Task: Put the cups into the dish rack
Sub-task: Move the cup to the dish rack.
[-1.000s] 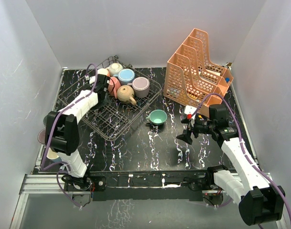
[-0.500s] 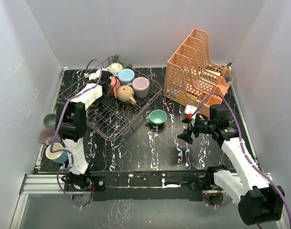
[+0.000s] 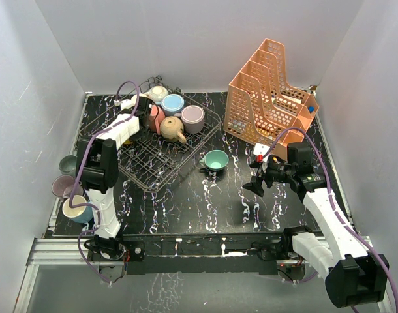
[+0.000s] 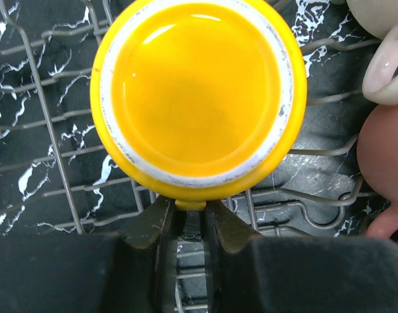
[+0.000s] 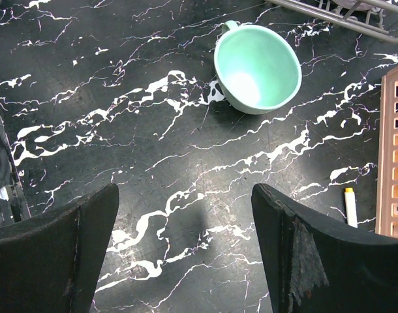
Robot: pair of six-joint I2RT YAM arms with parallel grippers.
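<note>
Cups, small glazed ceramic mugs with handles: partly loaded. Counted in the far part of the dark grey square wire dish rack point(image 3: 153, 166): cream cup point(image 3: 158, 93), blue cup point(image 3: 173, 103), lilac cup point(image 3: 193, 116), tan cup point(image 3: 171, 127) and pink cup point(image 3: 155, 117), crowded close together. Noted in the left wrist view: a bright yellow cup point(image 4: 198, 98), inverted, white unglazed foot ring uppermost, resting on the rack wires near the pink one.

Left jaws drawn in to a narrow gap, apparently pinching the yellow cup's handle; firmness of hold not verifiable. Right jaws wide apart, holding nothing, hovering over the black white-veined surface point(image 5: 153, 163).

Outstanding: mint-green cup point(image 3: 216, 160), upright on the surface just beside the rack's right edge and ahead of the right jaws. Also a cluster of further cups point(image 3: 62, 187) at the far left edge, outside the rack. Orange perforated plastic file organizer point(image 3: 271, 91) at far right, not involved.

Step in hand, as judged: seating the yellow cup in the rack. Next called for: release, then a straight lift clear of tines and neighbouring cups. After that, right-side approach to the mint-green cup, jaws astride rim or handle.
</note>
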